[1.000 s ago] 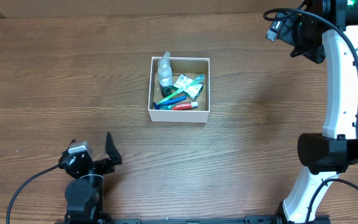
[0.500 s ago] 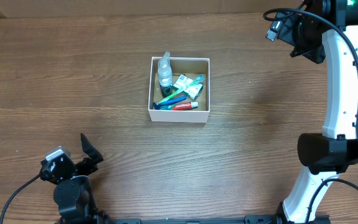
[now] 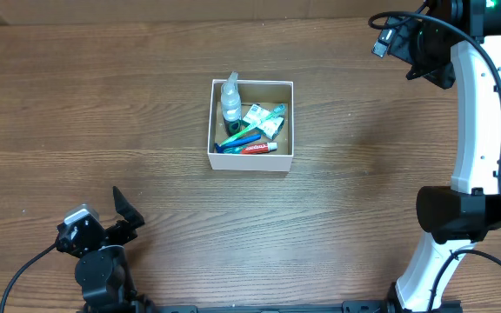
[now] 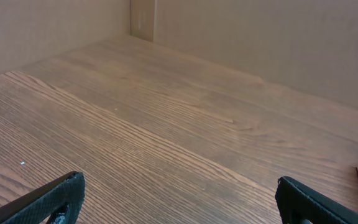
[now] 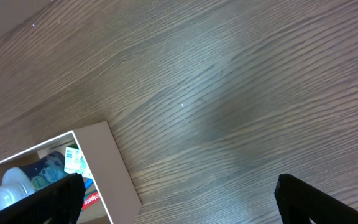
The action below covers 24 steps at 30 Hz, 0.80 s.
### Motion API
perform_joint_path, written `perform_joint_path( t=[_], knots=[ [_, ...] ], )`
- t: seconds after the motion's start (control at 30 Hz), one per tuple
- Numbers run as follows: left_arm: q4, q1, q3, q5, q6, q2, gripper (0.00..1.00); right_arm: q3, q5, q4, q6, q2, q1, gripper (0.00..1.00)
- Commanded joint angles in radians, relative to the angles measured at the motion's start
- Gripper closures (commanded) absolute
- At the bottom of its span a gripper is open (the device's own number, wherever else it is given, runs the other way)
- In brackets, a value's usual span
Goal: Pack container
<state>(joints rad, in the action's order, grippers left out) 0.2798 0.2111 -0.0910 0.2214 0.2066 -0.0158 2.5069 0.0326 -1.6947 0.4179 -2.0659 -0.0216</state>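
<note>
White container (image 3: pixel 251 162), red tube (image 3: pixel 259 149) inside, lettering unreadable

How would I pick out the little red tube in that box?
Find the white-walled box in the middle of the wooden table. Along its lower wall in the overhead view, beneath the blue toothbrush, lies the tube, the only red item.

A dark wood-grain table (image 3: pixel 103 130) fills the scene — plain beige walls (image 4: pixel 260 37) rise at its far edge.
</note>
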Motion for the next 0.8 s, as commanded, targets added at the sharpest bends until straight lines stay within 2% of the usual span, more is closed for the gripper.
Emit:
perform_joint_path(
  t=[0.0,0.17,0.3,0.43,0.47,0.57,0.77],
  knots=[
    [-0.004,0.002,0.004,0.006,-0.005,0.012,0.0,0.019,0.003,0.002,-0.002,0.018,-0.005,0.0],
    [-0.004,0.002,0.004,0.006,-0.005,0.012,0.0,0.019,0.015,0.002,-0.002,0.035,-0.016,0.0],
    [-0.004,0.002,0.004,0.007,-0.005,0.012,0.0,0.012,0.14,0.007,-0.002,0.06,-0.036,0.0],
    [-0.004,0.002,0.004,0.006,-0.005,0.012,0.0,-0.122,0.243,0.105,-0.01,0.158,-0.074,0.0],
    [-0.004,0.002,0.004,0.006,-0.005,0.012,0.0,-0.163,0.251,0.151,-0.01,0.184,-0.079,0.0],
    [-0.004,0.002,0.004,0.006,-0.005,0.012,0.0,-0.394,0.244,0.429,-0.01,0.327,-0.091,0.0],
    [-0.004,0.002,0.004,0.006,-0.005,0.012,0.0,-0.937,0.209,1.003,-0.01,0.664,-0.09,0.0]
  ],
)
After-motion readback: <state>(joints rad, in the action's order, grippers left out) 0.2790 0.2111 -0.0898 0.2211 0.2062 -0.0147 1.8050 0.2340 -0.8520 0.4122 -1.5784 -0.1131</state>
